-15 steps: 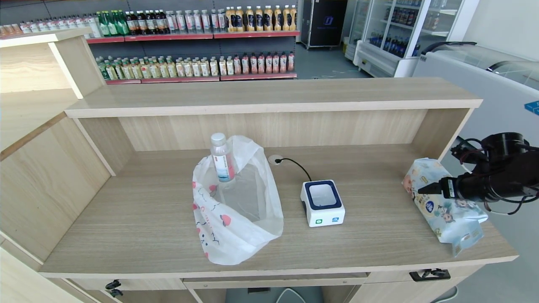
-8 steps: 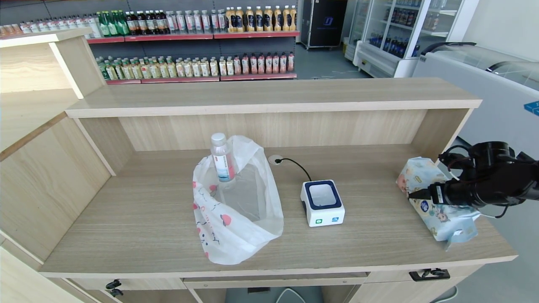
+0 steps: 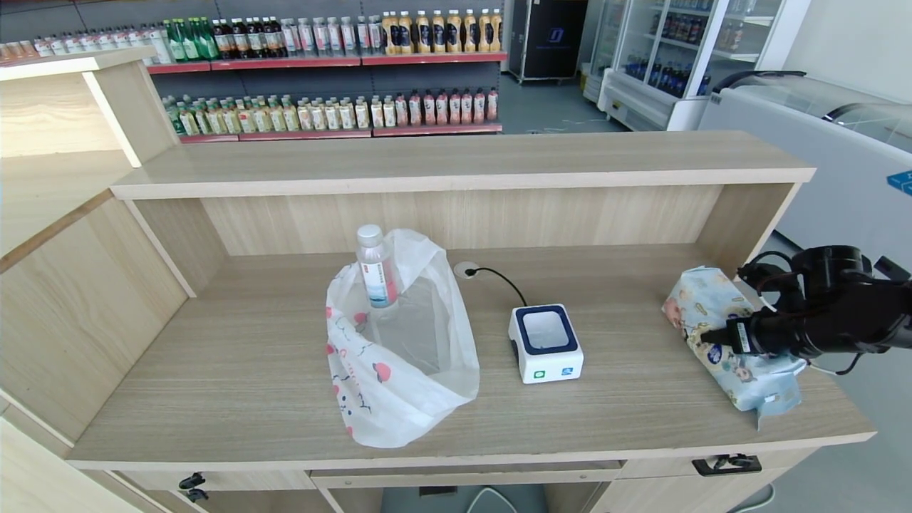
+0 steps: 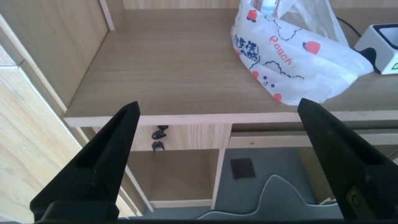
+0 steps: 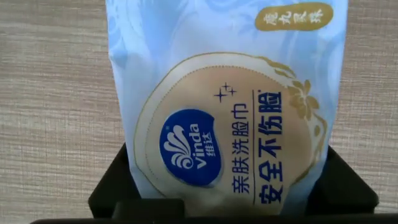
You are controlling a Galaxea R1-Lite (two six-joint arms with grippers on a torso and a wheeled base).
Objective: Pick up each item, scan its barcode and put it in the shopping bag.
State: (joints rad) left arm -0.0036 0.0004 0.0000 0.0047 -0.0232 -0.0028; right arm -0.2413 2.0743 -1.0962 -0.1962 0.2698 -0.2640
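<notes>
Rightward, the right pincer point(image 3: 714, 335) clamps a soft, glossy printed tissue pack point(image 3: 702, 303) over the wood-grain tabletop point(image 3: 627, 406). Empty, the left pincer point(image 4: 217, 130) gapes wide.

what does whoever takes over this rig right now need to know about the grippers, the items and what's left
Right gripper: shut on the pale blue printed soft pack of tissues, at the right end of the wooden counter; I cannot tell if the pack is clear of the surface.
Left gripper: open, fingers wide apart, holding nothing, raised in front of the counter's edge.
Done: the clear plastic bottle with a white cap stands in the white plastic shopping bag with red prints.
Left: pass the pack over the white box scanner with a dark-framed window, then bag it.
</notes>
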